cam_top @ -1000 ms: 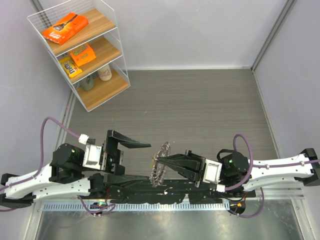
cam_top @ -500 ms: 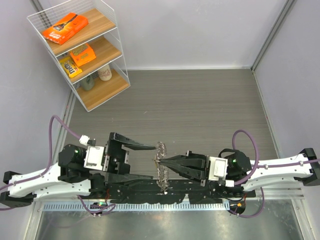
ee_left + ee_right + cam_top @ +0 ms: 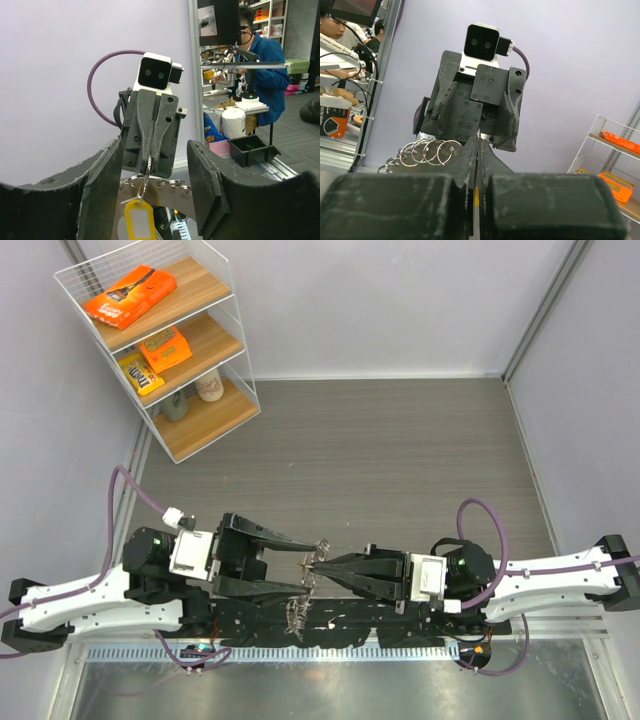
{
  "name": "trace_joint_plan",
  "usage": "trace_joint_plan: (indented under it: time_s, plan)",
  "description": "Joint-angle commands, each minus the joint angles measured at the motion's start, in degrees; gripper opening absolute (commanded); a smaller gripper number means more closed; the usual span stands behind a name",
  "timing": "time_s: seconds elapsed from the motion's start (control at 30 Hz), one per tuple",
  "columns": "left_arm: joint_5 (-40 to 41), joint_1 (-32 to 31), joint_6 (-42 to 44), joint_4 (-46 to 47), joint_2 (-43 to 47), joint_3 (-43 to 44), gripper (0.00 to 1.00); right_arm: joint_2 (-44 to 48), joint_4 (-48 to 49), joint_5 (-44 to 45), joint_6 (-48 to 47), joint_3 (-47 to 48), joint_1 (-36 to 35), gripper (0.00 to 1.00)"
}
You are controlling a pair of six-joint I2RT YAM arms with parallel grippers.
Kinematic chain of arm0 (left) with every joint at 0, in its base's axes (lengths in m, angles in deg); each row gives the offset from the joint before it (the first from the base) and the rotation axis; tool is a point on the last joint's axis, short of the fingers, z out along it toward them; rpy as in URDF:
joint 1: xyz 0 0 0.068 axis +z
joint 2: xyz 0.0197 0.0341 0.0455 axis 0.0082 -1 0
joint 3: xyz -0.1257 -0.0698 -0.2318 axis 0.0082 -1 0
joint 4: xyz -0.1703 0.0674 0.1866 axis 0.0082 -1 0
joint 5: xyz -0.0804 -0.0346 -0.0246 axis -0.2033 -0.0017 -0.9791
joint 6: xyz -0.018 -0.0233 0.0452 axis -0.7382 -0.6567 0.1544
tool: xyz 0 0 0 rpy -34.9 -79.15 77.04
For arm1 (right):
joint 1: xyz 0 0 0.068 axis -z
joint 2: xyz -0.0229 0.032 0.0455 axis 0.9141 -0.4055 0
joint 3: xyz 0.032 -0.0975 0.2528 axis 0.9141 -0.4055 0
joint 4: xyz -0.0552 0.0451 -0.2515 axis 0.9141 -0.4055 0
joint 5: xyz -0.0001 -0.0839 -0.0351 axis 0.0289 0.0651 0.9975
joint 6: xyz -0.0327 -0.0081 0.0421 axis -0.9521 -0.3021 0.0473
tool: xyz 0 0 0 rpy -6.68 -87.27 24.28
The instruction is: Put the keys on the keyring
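Keyring point(image 3: 300, 608) links had slumped since half a second before: the straight string that had hung beside the pinched tips now sagged lower and further left. The left gripper point(image 3: 311, 568) had pushed a little rightward. Its jaws stood wide, one finger on each side of the right gripper's tip, with the ring's upper end between them; whether that end touched either finger could not be told. The right gripper point(image 3: 476, 148) was clamped tight on one thin wire loop of the ring, so the bunch dangled from its tips. In the left wrist view a yellow plastic tag point(image 3: 136, 223) with a white window hung just below that pinch. The split rings point(image 3: 427, 152) were thin, round, shiny steel, overlapping one another; the left fingers point(image 3: 102, 200) were matt black with rough edges.
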Motion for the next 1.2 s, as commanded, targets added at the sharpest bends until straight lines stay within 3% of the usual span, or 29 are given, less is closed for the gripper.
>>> trace_joint_plan:
  time_s: [0.0,0.3,0.6,1.17]
  plan:
    - [-1.42,-0.14,-1.17,4.31,-0.43,1.95,0.56,0.19,6.69,-0.71,0.48,3.43,0.21,0.06]
    - [-1.51,-0.14,-1.43,4.75,-0.87,1.86,0.54,-1.39,8.01,-2.2,0.48,5.1,0.21,0.06]
    - [-1.6,-0.14,-1.43,5.54,-0.35,1.86,0.41,-1.83,8.01,-2.55,0.65,5.37,0.12,0.06]
    - [-1.51,-0.14,-1.7,8.18,-1.05,1.51,0.32,-2.27,9.06,-2.99,1.44,4.75,0.12,0.06]
